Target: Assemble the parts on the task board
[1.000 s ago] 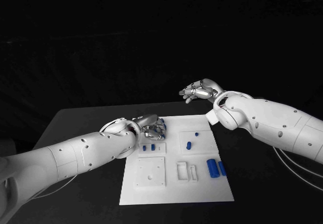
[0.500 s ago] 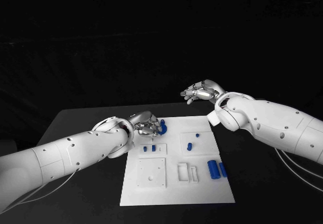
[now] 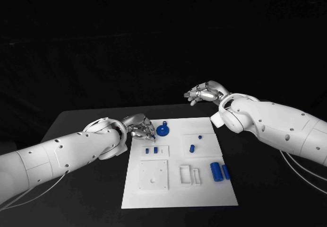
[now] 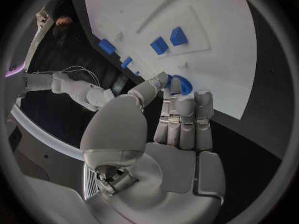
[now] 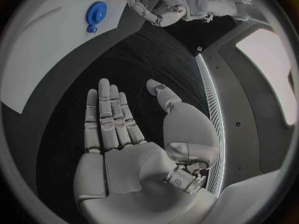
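The white task board (image 3: 204, 189) lies in the middle of the black table. A round blue part (image 3: 163, 128) with a short stem lies free near the board's far left corner, and is also seen as the round blue part (image 5: 95, 12). My left hand (image 3: 141, 128) hovers just left of it at the board's edge, fingers straight and side by side, holding a small blue peg. From the left wrist, that blue part (image 4: 181, 82) peeks out beyond the fingertips (image 4: 187, 102). My right hand (image 3: 203, 93) is raised behind the board's far edge; its palm (image 5: 134, 159) is flat and empty.
Two small blue blocks (image 3: 150, 150) sit in a left recess, a blue peg (image 3: 192, 147) and a small stud (image 3: 200, 136) in a right one. Two blue cylinders (image 3: 219, 170) lie near the right edge. Black table (image 3: 81, 127) surrounds the board.
My left hand has drawn back to the left, off the round blue part, which now lies uncovered on the board. The right hand has hardly moved.
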Robot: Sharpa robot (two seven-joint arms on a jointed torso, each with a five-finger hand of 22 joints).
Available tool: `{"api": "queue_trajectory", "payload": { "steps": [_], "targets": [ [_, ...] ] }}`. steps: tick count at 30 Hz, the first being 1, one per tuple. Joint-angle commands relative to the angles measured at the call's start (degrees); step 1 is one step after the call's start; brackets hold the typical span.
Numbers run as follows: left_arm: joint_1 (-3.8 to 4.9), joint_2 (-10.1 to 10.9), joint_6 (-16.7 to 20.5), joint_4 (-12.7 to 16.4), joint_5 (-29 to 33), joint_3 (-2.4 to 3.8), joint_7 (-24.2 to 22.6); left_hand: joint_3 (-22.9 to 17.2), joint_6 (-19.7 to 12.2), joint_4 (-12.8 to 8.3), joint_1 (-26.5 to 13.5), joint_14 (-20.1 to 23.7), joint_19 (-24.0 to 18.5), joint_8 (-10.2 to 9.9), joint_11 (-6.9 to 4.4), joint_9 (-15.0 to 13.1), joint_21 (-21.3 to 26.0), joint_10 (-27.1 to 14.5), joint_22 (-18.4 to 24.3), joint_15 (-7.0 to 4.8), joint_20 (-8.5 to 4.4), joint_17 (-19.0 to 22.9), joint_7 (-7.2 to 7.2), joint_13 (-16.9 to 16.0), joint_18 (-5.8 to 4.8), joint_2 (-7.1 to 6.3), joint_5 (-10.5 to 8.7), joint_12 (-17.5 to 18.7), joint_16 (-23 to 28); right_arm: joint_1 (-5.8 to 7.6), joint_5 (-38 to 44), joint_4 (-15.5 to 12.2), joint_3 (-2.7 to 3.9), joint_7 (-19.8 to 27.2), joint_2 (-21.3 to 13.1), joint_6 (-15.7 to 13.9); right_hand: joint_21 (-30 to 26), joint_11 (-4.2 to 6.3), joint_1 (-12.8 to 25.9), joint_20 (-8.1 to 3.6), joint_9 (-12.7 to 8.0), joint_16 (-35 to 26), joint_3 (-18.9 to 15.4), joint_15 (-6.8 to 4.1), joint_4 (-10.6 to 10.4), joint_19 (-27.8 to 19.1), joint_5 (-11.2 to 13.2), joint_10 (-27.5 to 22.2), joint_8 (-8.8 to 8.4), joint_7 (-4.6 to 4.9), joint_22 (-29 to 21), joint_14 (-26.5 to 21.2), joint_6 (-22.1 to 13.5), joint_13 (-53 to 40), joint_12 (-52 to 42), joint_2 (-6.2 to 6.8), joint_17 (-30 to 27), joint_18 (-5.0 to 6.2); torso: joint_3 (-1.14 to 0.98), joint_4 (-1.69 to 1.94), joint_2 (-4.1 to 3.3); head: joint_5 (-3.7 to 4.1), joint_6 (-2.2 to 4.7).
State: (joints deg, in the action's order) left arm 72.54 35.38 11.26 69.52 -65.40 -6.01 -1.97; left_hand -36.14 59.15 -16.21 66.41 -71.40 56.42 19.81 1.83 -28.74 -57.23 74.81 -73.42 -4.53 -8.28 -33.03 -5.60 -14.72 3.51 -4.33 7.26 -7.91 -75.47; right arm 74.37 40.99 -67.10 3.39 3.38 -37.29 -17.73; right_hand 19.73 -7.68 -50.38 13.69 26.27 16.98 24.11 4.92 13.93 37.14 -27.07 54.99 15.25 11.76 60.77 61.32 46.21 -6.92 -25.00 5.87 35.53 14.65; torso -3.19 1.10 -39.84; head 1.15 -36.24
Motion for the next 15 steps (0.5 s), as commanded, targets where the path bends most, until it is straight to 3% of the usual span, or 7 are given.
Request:
{"api": "queue_trajectory", "payload": {
  "steps": [1, 15],
  "targets": [
    [0.05, -0.14, -2.0, -0.46, -2.01, 0.02, 0.19, -0.27, 0.4, -0.17, 0.17, -0.52, 0.07, 0.14, 0.06, -0.05, -0.27, 0.5, -0.06, -0.05, -1.73, -0.07, -0.03, -0.04, 2.92, 0.57, 0.07, 0.29, -0.32, 0.0, -0.09, -0.11, 0.04, 0.37, 0.0, 0.42, -0.31, -0.38, 0.21, 0.26, -0.05, -0.39, -0.18, 0.47, -0.13, -0.06, -0.39, 0.13, 0.13, -0.01, 0.06, 0.0, -0.39, 0.07, -0.28, 0.06, -0.08, 0.35, 0.01, -0.02, -0.06, -0.1, -0.01],
    [-0.06, -2.12, -1.93, -3.46, -3.6, -0.01, -0.88, -0.33, 0.52, -0.16, 0.28, -0.58, 0.11, 0.16, 0.02, -0.05, -0.31, 0.71, -0.09, -0.09, -1.75, -0.11, 0.0, -0.03, 2.91, 0.54, 0.06, 0.37, -0.39, -0.01, -0.09, -0.08, 0.04, 0.37, 0.1, 0.47, -0.31, -0.38, 0.2, 0.27, -0.06, -0.4, -0.18, 0.47, -0.13, -0.07, -0.39, 0.13, 0.14, -0.01, 0.06, 0.0, -0.39, 0.13, -0.31, 0.06, -0.09, 0.35, -0.05, -0.15, -0.07, -0.28, -0.07]
  ]
}}
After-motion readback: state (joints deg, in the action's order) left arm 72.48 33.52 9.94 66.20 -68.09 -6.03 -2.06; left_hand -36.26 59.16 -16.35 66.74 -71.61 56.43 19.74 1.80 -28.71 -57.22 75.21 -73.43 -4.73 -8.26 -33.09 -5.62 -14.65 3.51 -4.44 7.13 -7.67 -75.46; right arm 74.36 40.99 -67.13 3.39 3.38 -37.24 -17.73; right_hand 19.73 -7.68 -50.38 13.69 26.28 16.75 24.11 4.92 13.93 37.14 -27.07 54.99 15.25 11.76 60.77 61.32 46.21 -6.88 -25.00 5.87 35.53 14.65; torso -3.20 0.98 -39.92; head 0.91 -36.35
